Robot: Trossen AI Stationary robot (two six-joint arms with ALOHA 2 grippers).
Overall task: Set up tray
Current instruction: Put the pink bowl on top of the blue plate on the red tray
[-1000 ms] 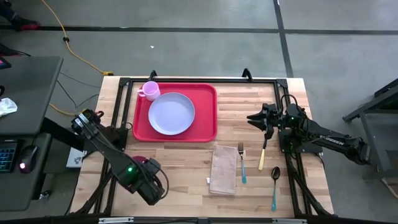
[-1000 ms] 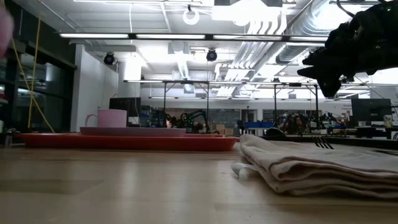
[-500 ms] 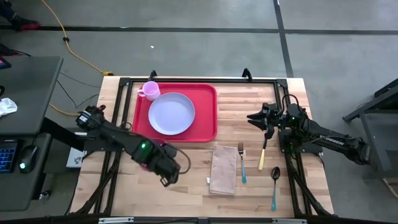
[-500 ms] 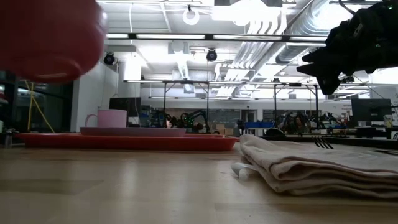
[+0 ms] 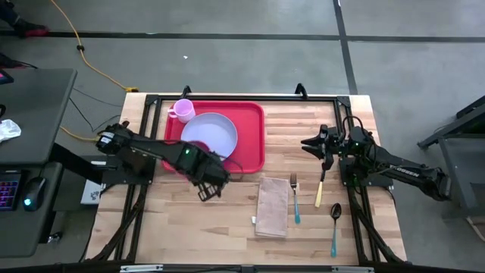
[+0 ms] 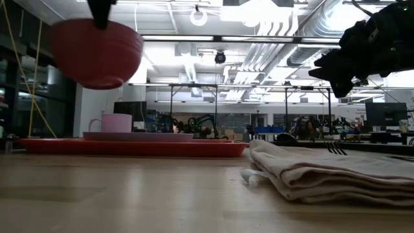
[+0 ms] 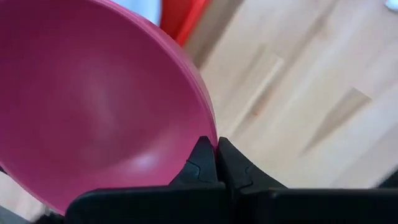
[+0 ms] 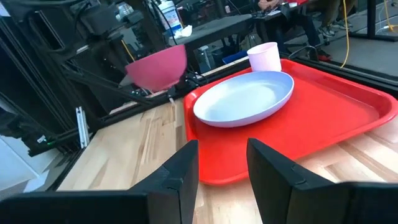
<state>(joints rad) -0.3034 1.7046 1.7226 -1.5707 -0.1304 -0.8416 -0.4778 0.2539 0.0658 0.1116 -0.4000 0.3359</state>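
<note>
A pink-red bowl (image 6: 97, 52) hangs in the air, held by my left gripper (image 5: 214, 170), which is shut on it just off the near edge of the red tray (image 5: 254, 155). In the right wrist view the bowl (image 8: 157, 67) floats beside the tray's (image 8: 323, 112) near left corner. On the tray rest a lavender plate (image 5: 208, 138) and a pink cup (image 5: 183, 110). My right gripper (image 5: 312, 144) hovers open over the table's right part, touching nothing. My left gripper pinches the bowl's rim (image 7: 213, 138) between its two fingers, one finger (image 7: 200, 163) on the inner side and the other on the outer. It comes from above. The bowl hangs below the fingers, slightly tilted and lifted clear of the table.
A folded beige napkin (image 5: 272, 206) lies near the table's near edge, right of the bowl. Beside it lie a fork (image 5: 295, 199), a knife (image 5: 320, 189) and a spoon (image 5: 334, 224). Bare wood lies between the tray and my right gripper.
My left arm has swung from the table's near left corner toward the right and far side, carrying the bowl in the air up to the tray's near edge. In the low view the bowl has come into the picture and drawn farther off.
</note>
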